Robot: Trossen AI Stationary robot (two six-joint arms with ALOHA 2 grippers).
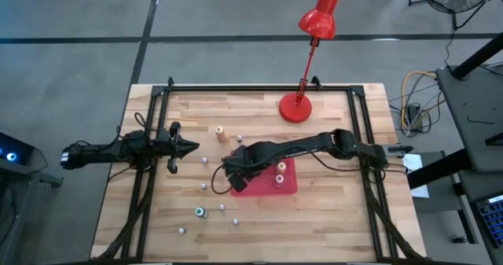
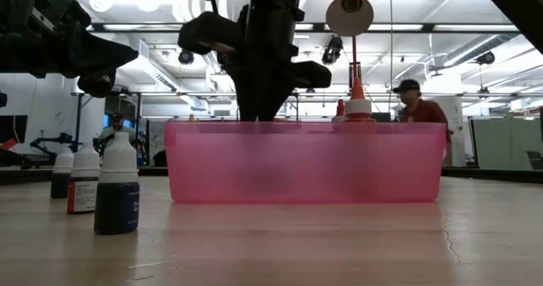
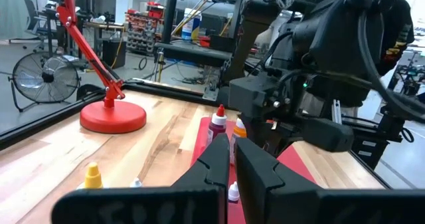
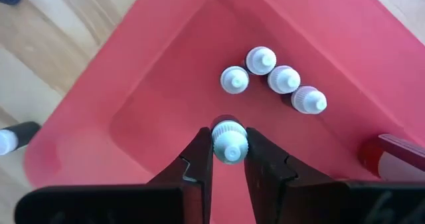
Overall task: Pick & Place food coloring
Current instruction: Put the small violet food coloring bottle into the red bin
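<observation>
The food coloring bottles are small and mostly white-capped. Several stand inside the red tray, grouped in the right wrist view. Others are scattered on the wood left of the tray, among them an orange one and a teal one. My right gripper hangs over the tray's left end, pointing down, shut on one bottle. My left gripper hovers shut near the table's left side, touching nothing. My right gripper pinches a white-capped bottle by its ribbed cap between the two fingers, one on each side. It comes from above, pointing down. The bottle stands upright inside the tray's corner; whether its base rests on the tray floor, I cannot tell.
A red desk lamp stands on its round base at the far edge, behind the tray. A taller red-capped bottle and an orange-tipped one stand in the tray. Three bottles stand near the low camera. Black frame rails border the table.
</observation>
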